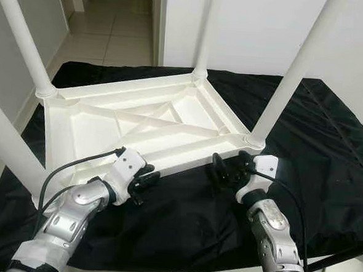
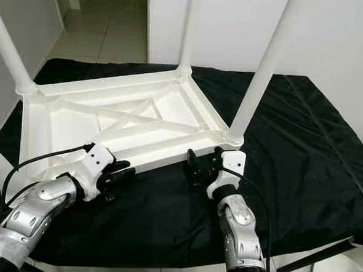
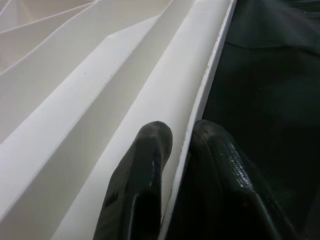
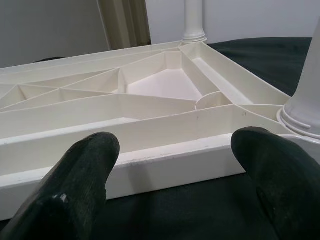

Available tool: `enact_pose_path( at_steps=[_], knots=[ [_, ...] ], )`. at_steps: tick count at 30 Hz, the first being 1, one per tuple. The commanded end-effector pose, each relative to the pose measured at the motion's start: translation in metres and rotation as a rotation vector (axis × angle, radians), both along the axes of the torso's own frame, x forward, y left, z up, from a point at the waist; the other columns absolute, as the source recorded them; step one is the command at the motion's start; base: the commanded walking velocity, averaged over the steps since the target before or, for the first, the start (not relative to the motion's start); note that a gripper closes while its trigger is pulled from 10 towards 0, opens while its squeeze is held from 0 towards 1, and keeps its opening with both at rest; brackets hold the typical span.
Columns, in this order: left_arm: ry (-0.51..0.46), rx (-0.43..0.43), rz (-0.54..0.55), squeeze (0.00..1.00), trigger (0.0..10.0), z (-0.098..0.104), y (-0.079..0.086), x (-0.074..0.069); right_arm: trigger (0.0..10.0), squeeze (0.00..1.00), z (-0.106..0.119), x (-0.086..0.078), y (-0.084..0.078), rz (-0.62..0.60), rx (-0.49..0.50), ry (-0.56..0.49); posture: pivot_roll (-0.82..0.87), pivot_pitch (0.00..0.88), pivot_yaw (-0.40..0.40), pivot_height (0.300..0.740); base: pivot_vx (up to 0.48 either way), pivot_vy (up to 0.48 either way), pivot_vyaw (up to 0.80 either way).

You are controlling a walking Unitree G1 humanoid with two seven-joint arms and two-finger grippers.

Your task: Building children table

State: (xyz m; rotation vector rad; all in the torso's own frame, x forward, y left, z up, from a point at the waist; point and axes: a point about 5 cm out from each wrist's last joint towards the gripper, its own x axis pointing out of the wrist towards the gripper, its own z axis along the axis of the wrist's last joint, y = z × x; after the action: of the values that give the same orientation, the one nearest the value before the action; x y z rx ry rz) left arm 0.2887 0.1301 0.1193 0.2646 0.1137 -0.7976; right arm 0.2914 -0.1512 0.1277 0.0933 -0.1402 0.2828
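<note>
While rim-clamped: unlabelled tabletop (image 1: 139,124), left gripper (image 1: 145,179).

The left arm (image 1: 72,212) was a chain of rounded silver metal segments, wrapped in pale tape at its lower end. Just behind the left gripper (image 1: 146,182), with its two long glossy black fingers (image 3: 142,185), sat a white plastic wrist block, and a thin black cable looped away from it. The right arm (image 1: 275,234) wore the same ribbed silver casing, with a white block and a black cable directly behind the right gripper (image 1: 219,170), whose black fingertips (image 4: 82,170) looked matte and rounded.
</note>
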Motion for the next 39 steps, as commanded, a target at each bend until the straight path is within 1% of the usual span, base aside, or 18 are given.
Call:
enact_pose_path(
  at_steps=[1, 2, 3, 8, 9, 10, 15, 18, 19, 22, 23, 24, 28, 29, 31, 32, 37, 39],
  knots=[
    [0.092, -0.017, -0.024, 0.79, 10.0, -0.016, -0.002, -0.009, 10.0, 0.0, -0.003, -0.002, -0.002, -0.01, -0.01, 0.003, -0.06, 0.068, -0.014, 0.74, 0.0, 0.0, 0.0],
    [0.092, -0.017, -0.024, 0.79, 10.0, -0.016, -0.002, -0.009, 10.0, 0.0, -0.003, -0.002, -0.002, -0.01, -0.01, 0.003, -0.06, 0.068, -0.014, 0.74, 0.0, 0.0, 0.0],
    [0.103, -0.047, -0.05, 1.0, 10.0, -0.013, -0.004, -0.012, 10.0, 0.0, -0.003, -0.002, -0.002, -0.011, -0.008, 0.004, -0.06, 0.068, -0.013, 0.74, 0.0, 0.0, 0.0],
    [0.045, -0.109, -0.099, 1.0, 10.0, -0.001, -0.01, -0.022, 10.0, 0.0, -0.004, -0.004, -0.003, -0.016, -0.008, 0.004, -0.07, 0.07, -0.011, 0.74, 0.0, 0.0, 0.0],
    [0.01, -0.133, -0.092, 0.0, 10.0, 0.003, -0.01, -0.025, 10.0, 0.0, -0.004, -0.004, -0.003, -0.018, -0.007, 0.005, -0.07, 0.07, -0.011, 0.74, 0.0, 0.0, 0.0],
    [-0.055, -0.146, -0.083, 0.0, 10.0, 0.009, -0.008, -0.031, 10.0, 0.0, -0.004, -0.004, -0.004, -0.02, -0.009, 0.006, -0.07, 0.07, -0.011, 0.74, 0.0, 0.0, 0.0],
    [-0.09, -0.147, -0.055, 0.0, 10.0, 0.012, -0.005, -0.033, 10.0, 0.0, -0.005, -0.004, -0.004, -0.021, -0.01, 0.006, -0.06, 0.072, -0.012, 0.74, 0.0, 0.0, 0.0],
    [-0.094, -0.163, 0.002, 0.0, 10.0, 0.014, 0.0, -0.033, 10.0, 0.0, -0.005, -0.004, -0.004, -0.02, -0.009, 0.007, -0.06, 0.072, -0.012, 0.74, 0.0, 0.0, 0.0],
    [-0.136, -0.154, 0.097, 0.0, 10.0, 0.018, 0.004, -0.034, 10.0, 0.0, -0.005, -0.003, -0.002, -0.013, -0.007, 0.008, -0.05, 0.076, -0.015, 0.74, 0.0, 0.0, 0.0],
    [-0.153, -0.155, 0.131, 0.0, 10.0, 0.02, 0.006, -0.034, 10.0, 0.0, -0.005, -0.002, -0.002, -0.011, -0.006, 0.008, -0.05, 0.076, -0.015, 0.74, 0.0, 0.0, 0.0],
    [-0.149, -0.163, 0.155, 0.93, 10.0, 0.02, 0.006, -0.035, 10.0, 0.0, -0.005, -0.002, -0.001, -0.009, -0.005, 0.008, -0.04, 0.078, -0.016, 0.74, 0.0, 0.0, 0.0],
    [-0.167, -0.156, 0.185, 1.0, 10.0, 0.022, 0.008, -0.037, 10.0, 0.0, -0.005, -0.002, 0.001, -0.004, -0.003, 0.009, -0.02, 0.08, -0.013, 0.74, 0.0, 0.0, 0.0],
    [-0.207, -0.131, 0.208, 1.0, 10.0, 0.023, 0.008, -0.04, 10.0, 0.0, -0.005, -0.002, 0.002, 0.0, -0.002, 0.009, -0.02, 0.08, -0.013, 0.74, 0.0, 0.0, 0.0],
    [-0.24, -0.123, 0.22, 0.0, 10.0, 0.024, 0.01, -0.045, 10.0, 0.0, -0.006, -0.001, 0.003, 0.003, 0.0, 0.01, -0.02, 0.08, -0.013, 0.74, 0.0, 0.0, 0.0],
    [-0.24, -0.123, 0.22, 0.0, 10.0, 0.024, 0.01, -0.045, 10.0, 0.0, -0.006, -0.001, 0.003, 0.003, 0.0, 0.01, -0.02, 0.08, -0.013, 0.74, 0.0, 0.0, 0.0],
    [-0.264, -0.159, 0.279, 0.0, 10.0, 0.024, 0.018, -0.06, 10.0, 0.0, -0.006, 0.002, 0.006, 0.011, 0.008, 0.009, 0.02, 0.084, -0.016, 0.74, 0.0, 0.0, 0.0],
    [-0.302, -0.168, 0.36, 0.0, 10.0, 0.024, 0.032, -0.07, 10.0, 0.0, -0.006, 0.004, 0.011, 0.027, 0.014, 0.009, 0.03, 0.085, -0.021, 0.74, 0.0, 0.0, 0.0],
    [-0.299, -0.187, 0.417, 0.0, 10.0, 0.023, 0.046, -0.075, 10.0, 0.0, -0.006, 0.007, 0.013, 0.039, 0.015, 0.01, 0.03, 0.085, -0.021, 0.74, 0.0, 0.0, 0.0]
  ],
)
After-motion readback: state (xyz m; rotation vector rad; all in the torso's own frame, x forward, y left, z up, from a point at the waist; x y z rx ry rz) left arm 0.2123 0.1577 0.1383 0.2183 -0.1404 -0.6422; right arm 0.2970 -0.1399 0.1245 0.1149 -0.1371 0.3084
